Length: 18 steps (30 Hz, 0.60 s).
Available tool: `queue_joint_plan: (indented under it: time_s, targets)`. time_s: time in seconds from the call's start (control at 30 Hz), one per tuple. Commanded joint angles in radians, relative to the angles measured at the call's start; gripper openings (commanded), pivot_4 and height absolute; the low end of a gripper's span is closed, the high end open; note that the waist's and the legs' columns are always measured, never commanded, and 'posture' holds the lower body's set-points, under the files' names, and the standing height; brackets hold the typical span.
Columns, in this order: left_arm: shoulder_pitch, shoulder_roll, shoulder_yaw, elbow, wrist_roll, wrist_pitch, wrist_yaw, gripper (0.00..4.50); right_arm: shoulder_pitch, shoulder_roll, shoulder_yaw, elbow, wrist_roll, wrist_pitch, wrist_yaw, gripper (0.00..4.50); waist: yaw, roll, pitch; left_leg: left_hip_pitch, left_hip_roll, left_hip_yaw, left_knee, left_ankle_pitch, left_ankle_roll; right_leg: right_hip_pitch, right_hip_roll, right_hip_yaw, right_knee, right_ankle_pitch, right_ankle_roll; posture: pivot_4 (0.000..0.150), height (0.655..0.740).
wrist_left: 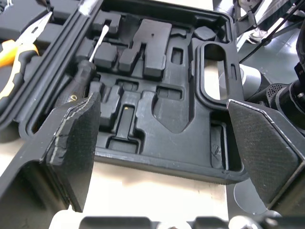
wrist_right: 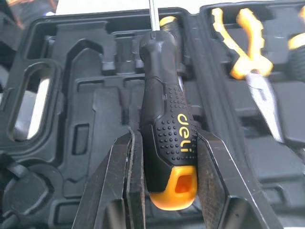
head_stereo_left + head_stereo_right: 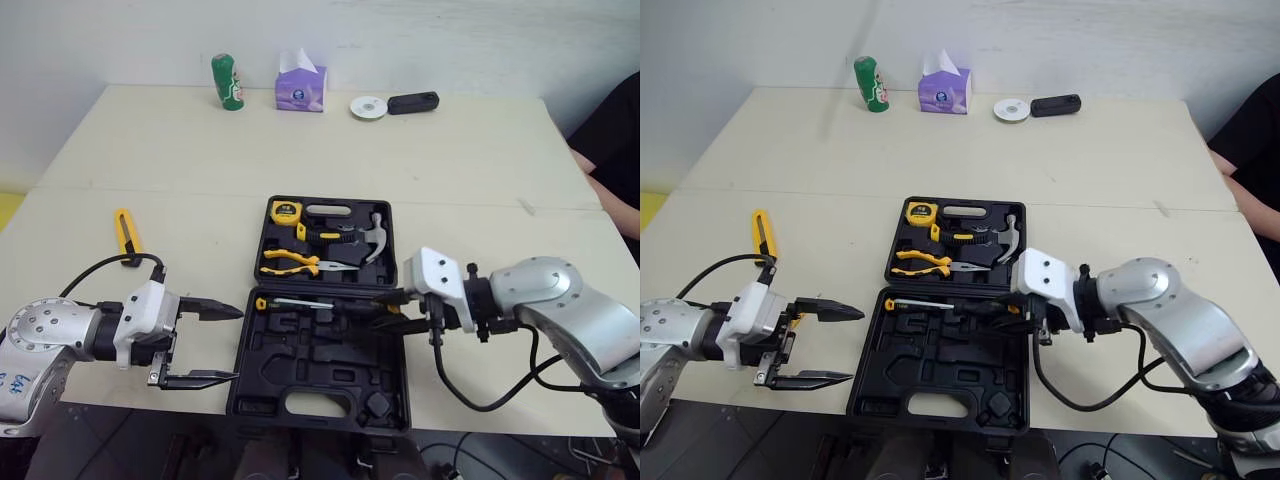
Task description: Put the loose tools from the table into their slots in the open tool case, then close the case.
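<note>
1. L gripper (image 3: 237, 345): fingers wide apart, empty, just beside left edge of tool case (image 3: 300, 385), near half.
2. R gripper (image 3: 392, 310): clamped on screwdriver (image 2: 164, 105) handle, over near half by the hinge; shaft points to robot's left.
3. Far half: pliers (image 3: 290, 263), hammer (image 3: 375, 235), tape measure (image 3: 286, 210) seated.
4. Yellow tool (image 3: 124, 230) loose on table (image 3: 200, 150), left of case.

head stereo pair facing down, wrist cameras close on tool case (image 3: 300, 372)

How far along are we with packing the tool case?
Done: yellow tape measure, yellow-handled pliers and steel hammer sit in the black plastic case. In hand: right gripper holds the black-and-yellow screwdriver over its near half. Remaining: yellow loop-shaped tool on the table, then closing.
</note>
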Motion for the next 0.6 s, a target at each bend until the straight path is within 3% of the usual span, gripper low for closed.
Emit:
queue_joint_plan:
  time_s: [0.03,0.6]
  targets:
    - [0.029,-0.001,0.05,-0.025,0.003,-0.012,0.025,4.5,-0.021,-0.012,0.051,-0.07,-0.026,0.048,-0.015,1.01,-0.001,0.0,0.0,0.0,0.0,0.0,0.0,0.0,0.0,0.0,0.0,0.0,0.0,0.0,0.0,0.15,0.74]
    - [0.071,0.0,0.047,-0.05,0.001,0.003,0.05,4.5,-0.137,-0.003,0.201,0.002,-0.221,0.069,-0.035,1.01,-0.003,0.0,0.0,0.0,0.0,0.0,0.0,-0.001,0.0,0.0,0.0,0.0,0.0,0.0,0.0,0.15,0.74]
